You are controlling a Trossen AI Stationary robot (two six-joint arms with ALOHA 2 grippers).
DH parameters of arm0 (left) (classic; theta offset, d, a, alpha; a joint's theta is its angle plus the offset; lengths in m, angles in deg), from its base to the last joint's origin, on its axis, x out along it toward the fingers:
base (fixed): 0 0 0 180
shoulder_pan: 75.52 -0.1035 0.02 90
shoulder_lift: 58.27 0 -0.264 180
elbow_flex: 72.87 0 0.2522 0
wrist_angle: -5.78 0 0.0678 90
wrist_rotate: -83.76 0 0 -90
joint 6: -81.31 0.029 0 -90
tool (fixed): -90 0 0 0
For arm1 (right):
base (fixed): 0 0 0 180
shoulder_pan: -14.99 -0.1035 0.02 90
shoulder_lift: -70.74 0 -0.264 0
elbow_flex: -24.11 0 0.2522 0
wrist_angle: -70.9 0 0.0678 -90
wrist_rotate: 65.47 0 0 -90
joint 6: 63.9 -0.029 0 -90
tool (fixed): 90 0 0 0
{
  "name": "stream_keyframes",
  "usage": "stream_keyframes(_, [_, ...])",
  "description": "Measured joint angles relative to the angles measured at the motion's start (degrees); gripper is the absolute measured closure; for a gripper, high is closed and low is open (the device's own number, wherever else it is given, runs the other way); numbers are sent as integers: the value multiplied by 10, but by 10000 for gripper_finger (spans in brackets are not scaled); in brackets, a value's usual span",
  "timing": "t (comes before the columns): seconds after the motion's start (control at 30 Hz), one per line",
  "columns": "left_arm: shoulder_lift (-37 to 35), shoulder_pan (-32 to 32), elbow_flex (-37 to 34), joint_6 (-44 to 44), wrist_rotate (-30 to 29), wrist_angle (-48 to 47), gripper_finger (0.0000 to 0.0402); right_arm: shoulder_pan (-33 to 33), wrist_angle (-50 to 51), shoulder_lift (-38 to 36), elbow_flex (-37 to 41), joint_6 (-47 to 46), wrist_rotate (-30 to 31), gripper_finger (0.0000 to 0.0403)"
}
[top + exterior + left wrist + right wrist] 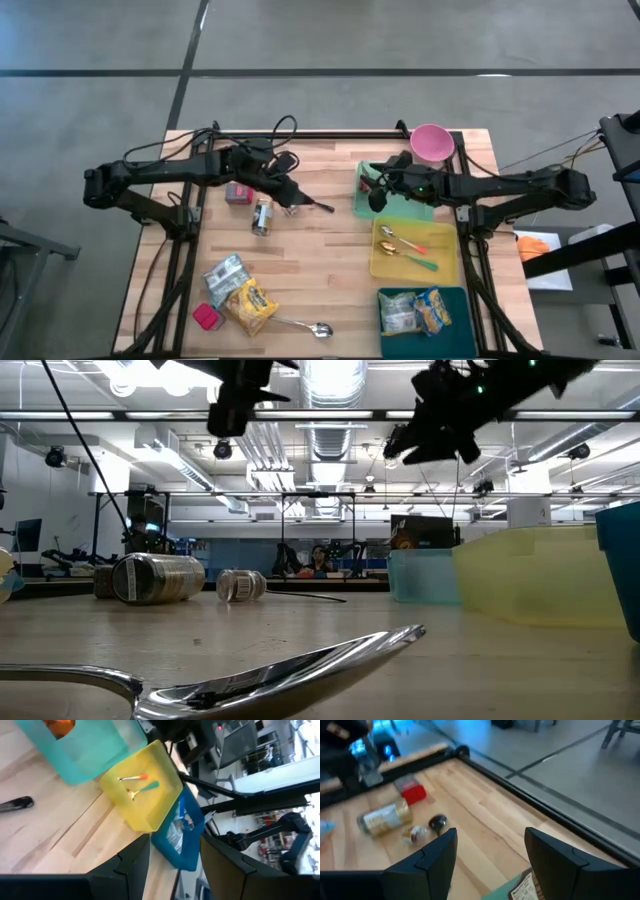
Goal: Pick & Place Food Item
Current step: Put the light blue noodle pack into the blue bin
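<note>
The right gripper (pixel 378 195) hangs above the light green tray (pixel 398 208) at the far right of the table, beside the pink bowl (pixel 432 143). Its wrist view shows the fingers (pixel 435 857) parted with nothing between them. At the edge of that view, on a corner of the green tray, lies a dark brown packet (pixel 522 889) with a pale printed label on it, only partly in view, so what kind of food it is cannot be told. Two more food packets (pixel 415 312), one silvery green and one yellow and blue, lie side by side in the dark teal tray (pixel 385 340) at the near right corner. Between the two trays sits the yellow tray (pixel 448 268) with two spoons, one with an orange handle and one with a green handle. The left gripper (pixel 293 200) hovers over the middle of the table, its fingers (pixel 127 865) also apart and empty, near a metal can (pixel 262 215) lying on its side and a small red box (pixel 237 192). On the near left of the table lie a yellow snack bag (pixel 250 305), a silvery green packet (pixel 225 273) touching it, a small pink block (pixel 207 317) and a steel spoon (pixel 305 327).
</note>
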State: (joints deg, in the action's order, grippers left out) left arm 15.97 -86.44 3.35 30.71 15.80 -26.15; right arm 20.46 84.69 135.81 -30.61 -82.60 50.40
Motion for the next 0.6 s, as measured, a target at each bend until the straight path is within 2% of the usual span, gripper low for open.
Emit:
stream_keyframes(0.1, [-17,0,0,13,-10,-11,223,1,68,13,-56,25,-36,175])
stream_keyframes(0.23, [-41,0,1,44,-56,-43,223,0,102,40,-108,61,-104,175])
stream_keyframes(0.47, [-68,6,1,55,-123,-176,223,1,145,77,-175,70,-152,175])
stream_keyframes(0.6, [-75,20,0,64,-152,-240,223,0,153,93,-202,82,-213,175])
